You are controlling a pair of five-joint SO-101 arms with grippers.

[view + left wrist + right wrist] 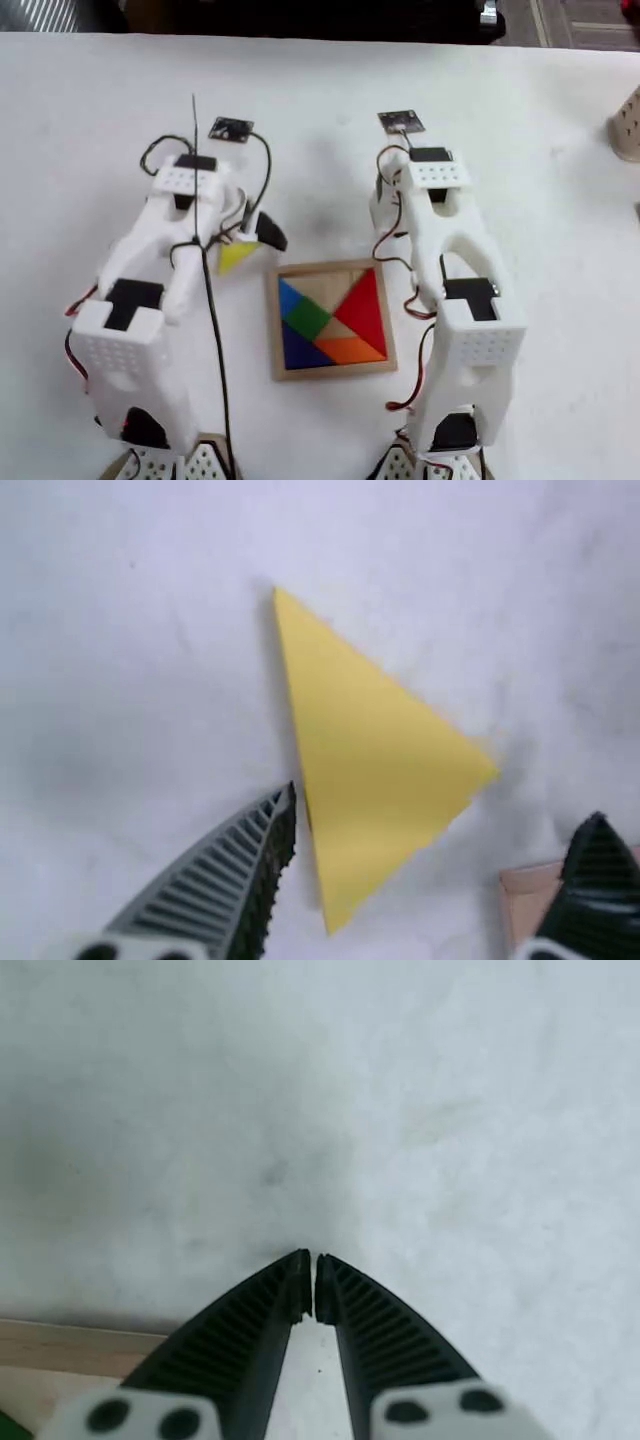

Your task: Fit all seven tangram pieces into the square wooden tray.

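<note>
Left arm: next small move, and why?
Probably shut the left gripper on the yellow triangle. It lies flat on the table between the open fingers, one finger at its edge, the other apart from it. The wooden tray shows a bare gap along one side, so this piece looks unplaced.

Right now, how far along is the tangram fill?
Done: the wooden tray is mostly filled with coloured pieces, with bare wood showing along one side. In hand: the left hand is open astride the yellow triangle, which lies on the table beside the tray, not gripped. Left: seat that triangle, probably in the bare patch. The right hand is shut over the table.
</note>
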